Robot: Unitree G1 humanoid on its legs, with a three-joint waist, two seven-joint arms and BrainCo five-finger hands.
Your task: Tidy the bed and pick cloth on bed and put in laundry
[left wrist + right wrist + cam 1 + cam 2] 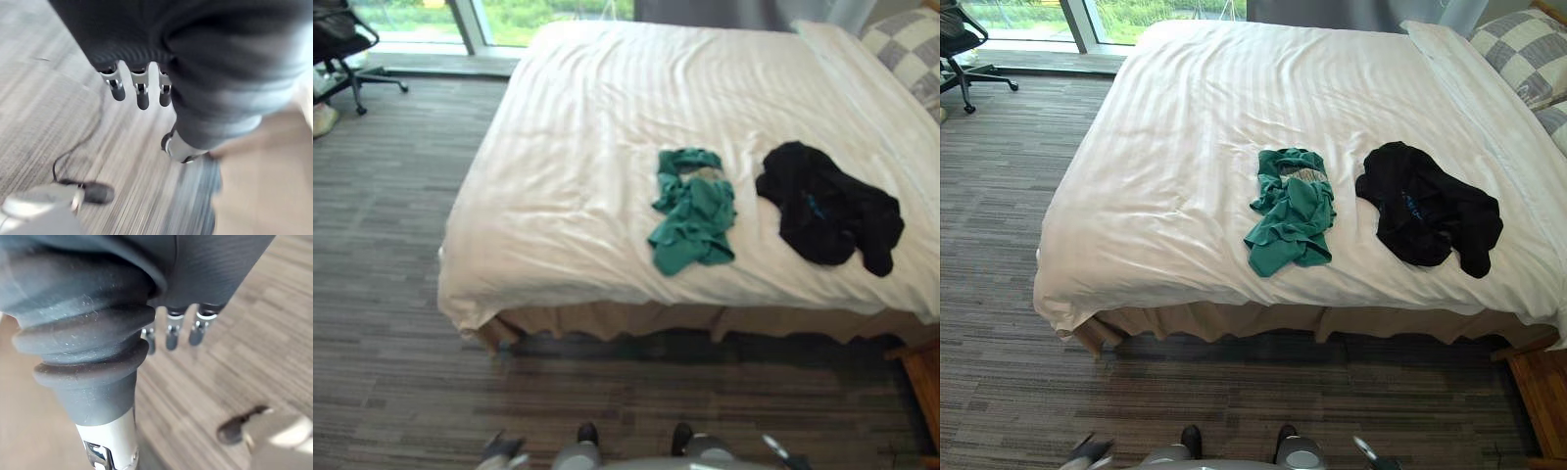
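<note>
A crumpled green cloth [693, 211] lies on the white bed [578, 147], near its front edge. To its right, a little apart, sits a bunched black cloth [827, 206]. The white cover shows light wrinkles. My left hand [501, 450] hangs higher than the bed top, well short of the bed, and its fingers [142, 93] are relaxed and hold nothing. My right hand [778, 452] hangs the same way on the other side, with straight fingers [172, 335] over the carpet.
A checked pillow [1518, 49] lies at the bed's far right corner. A black office chair [337, 44] stands at the far left by the window. A wooden piece of furniture [1540, 392] sits at the bed's near right corner. Striped carpet [391, 294] runs along the bed's left side and front.
</note>
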